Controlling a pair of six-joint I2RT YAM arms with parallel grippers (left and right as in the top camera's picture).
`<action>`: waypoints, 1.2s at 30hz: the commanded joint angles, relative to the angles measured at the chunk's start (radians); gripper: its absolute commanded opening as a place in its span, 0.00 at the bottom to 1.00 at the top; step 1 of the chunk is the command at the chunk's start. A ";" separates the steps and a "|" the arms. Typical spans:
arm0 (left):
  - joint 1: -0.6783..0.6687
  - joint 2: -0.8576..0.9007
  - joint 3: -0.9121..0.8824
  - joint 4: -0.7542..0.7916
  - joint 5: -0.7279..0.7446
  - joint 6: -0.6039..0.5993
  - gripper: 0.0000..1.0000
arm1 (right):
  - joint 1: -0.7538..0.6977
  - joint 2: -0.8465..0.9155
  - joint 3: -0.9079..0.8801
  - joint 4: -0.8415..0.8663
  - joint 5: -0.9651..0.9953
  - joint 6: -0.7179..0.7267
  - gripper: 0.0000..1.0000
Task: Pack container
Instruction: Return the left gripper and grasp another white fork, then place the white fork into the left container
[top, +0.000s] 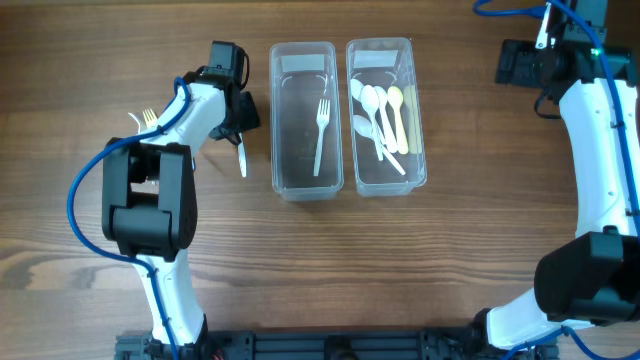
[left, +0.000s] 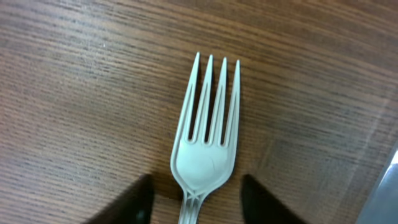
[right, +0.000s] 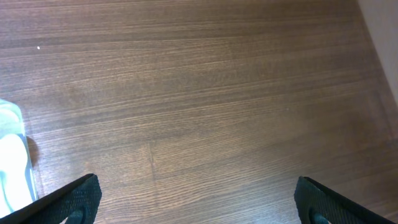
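The left hand (left: 194, 202) stands partly open astride the neck of a white plastic fork (left: 205, 158) lying flat on the bench (left: 74, 93), seemingly not touching it, while the right hand (right: 198, 202) hangs wide open.

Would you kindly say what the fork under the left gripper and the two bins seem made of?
Fork: likely white plastic, matte with a soft sheen, thin moulded tines. Bins: probably clear plastic; the table shows through them.
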 joint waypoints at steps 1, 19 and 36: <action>0.007 0.024 -0.006 -0.001 -0.010 0.008 0.28 | 0.002 -0.005 0.011 0.001 0.017 -0.009 1.00; 0.008 -0.146 -0.005 -0.031 -0.013 0.008 0.04 | 0.002 -0.005 0.011 0.001 0.017 -0.009 1.00; -0.193 -0.516 -0.005 -0.035 0.085 0.004 0.04 | 0.002 -0.005 0.011 0.001 0.017 -0.009 1.00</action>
